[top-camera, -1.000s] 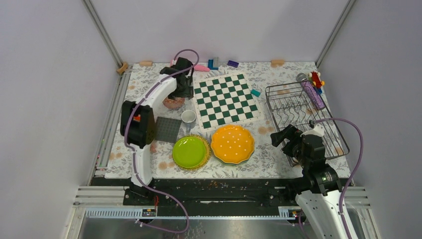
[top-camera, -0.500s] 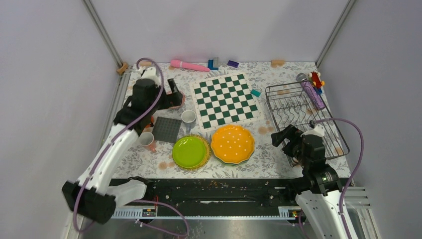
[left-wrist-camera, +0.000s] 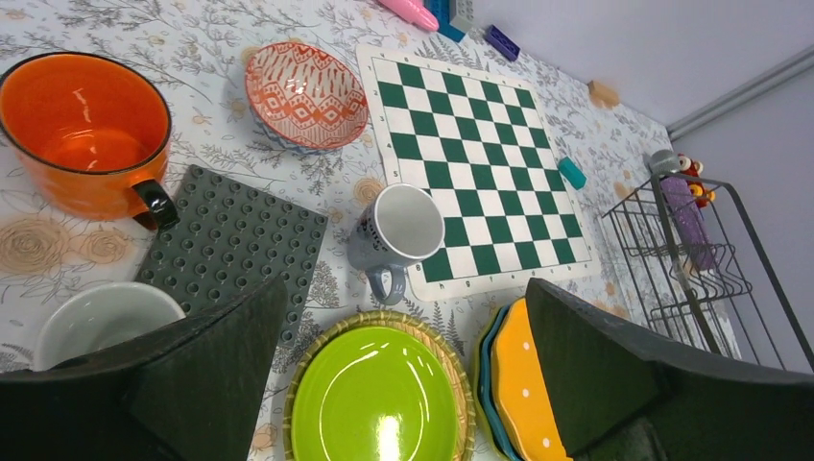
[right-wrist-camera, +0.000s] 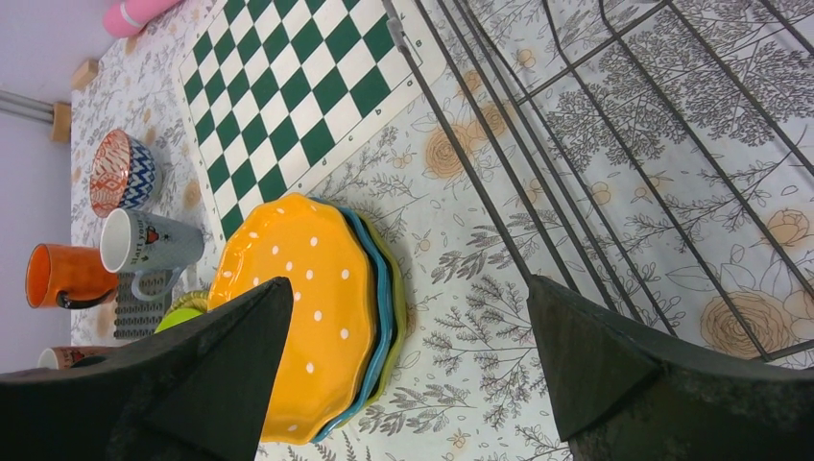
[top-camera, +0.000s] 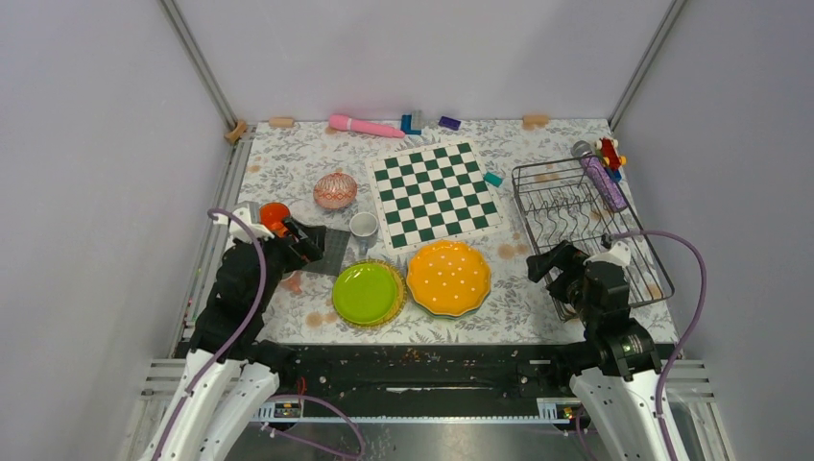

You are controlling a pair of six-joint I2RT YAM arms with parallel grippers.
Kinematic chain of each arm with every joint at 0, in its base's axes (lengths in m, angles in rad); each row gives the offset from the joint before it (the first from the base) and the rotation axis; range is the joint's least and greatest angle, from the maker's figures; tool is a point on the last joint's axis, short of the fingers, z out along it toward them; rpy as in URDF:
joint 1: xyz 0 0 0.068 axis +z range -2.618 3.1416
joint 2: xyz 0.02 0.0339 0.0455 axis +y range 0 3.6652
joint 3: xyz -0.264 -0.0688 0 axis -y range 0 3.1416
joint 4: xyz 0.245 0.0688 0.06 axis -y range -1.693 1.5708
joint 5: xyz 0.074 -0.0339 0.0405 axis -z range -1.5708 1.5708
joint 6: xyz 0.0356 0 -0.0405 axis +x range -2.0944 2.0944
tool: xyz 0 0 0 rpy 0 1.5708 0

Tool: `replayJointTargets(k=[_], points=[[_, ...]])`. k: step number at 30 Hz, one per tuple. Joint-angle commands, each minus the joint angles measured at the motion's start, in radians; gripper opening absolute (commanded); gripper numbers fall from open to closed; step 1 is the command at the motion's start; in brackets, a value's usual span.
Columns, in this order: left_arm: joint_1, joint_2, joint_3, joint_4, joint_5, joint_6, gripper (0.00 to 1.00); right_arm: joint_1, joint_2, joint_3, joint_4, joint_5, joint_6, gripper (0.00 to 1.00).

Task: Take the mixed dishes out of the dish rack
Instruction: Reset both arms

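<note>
Wire dish rack (top-camera: 566, 216) by the right hand (right-wrist-camera: 408, 346) looks unloaded; task seems done.
It and the left hand (left-wrist-camera: 403, 336) gape empty; plates (top-camera: 448, 277), cups (top-camera: 363, 226) crowd the counter (top-camera: 288, 168) between.

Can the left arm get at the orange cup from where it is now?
Probably yes. The orange cup stands upright on the table close beside the left gripper, whose jaws are open and empty. Nothing covers it; the grey studded baseplate next to it lies flat and low.

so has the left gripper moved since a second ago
Yes: the left gripper withdrew from the red patterned bowl toward the near edge, now beside the grey studded baseplate.
</note>
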Motion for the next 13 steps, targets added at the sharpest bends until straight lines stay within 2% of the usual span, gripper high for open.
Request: replayJointTargets(k=[1,13], points=[[0.004,-0.061,-0.023,0.006,-0.075,-0.043,0.99,0.005,-0.02,0.035,0.0,0.061,0.017,1.0],[0.005,-0.021,-0.016,-0.006,-0.057,-0.039,0.99,0.005,-0.062,0.015,0.014,0.081,0.01,1.0]])
